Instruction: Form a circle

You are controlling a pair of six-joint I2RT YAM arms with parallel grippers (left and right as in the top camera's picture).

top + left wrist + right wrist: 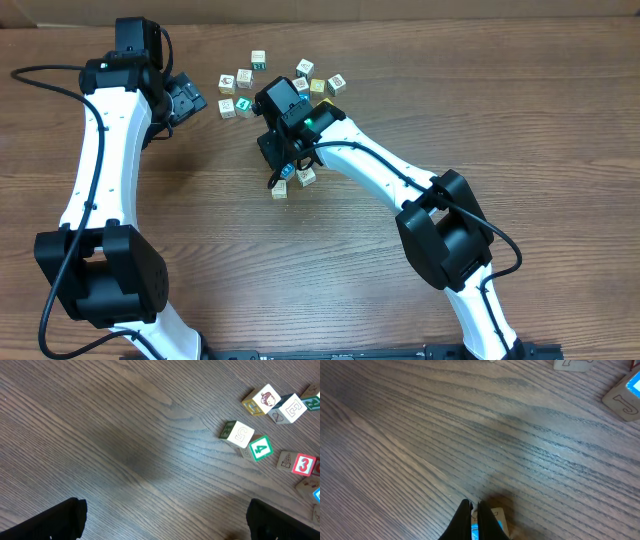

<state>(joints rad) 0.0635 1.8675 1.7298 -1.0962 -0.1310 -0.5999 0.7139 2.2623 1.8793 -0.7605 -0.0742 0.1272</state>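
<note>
The small group of cubes [292,180] lies under my right gripper [277,178]: a yellowish cube [279,190], a whitish one [307,177] and a blue-faced one [289,171], partly hidden by the fingers. In the right wrist view the right gripper [475,510] is shut and points down at the table. A cube with a blue face [496,519] lies on the table below its fingers and nothing is between the jaws. My left gripper [190,100] hangs open at the far left over bare wood. Its fingers [65,517] stand wide apart with nothing between them.
A loose scatter of letter and number cubes [244,78] lies at the back middle, from a green "4" cube [260,448] and a "5" cube [240,433] to a red "3" cube [303,465]. Two more cubes [625,399] lie ahead of the right gripper.
</note>
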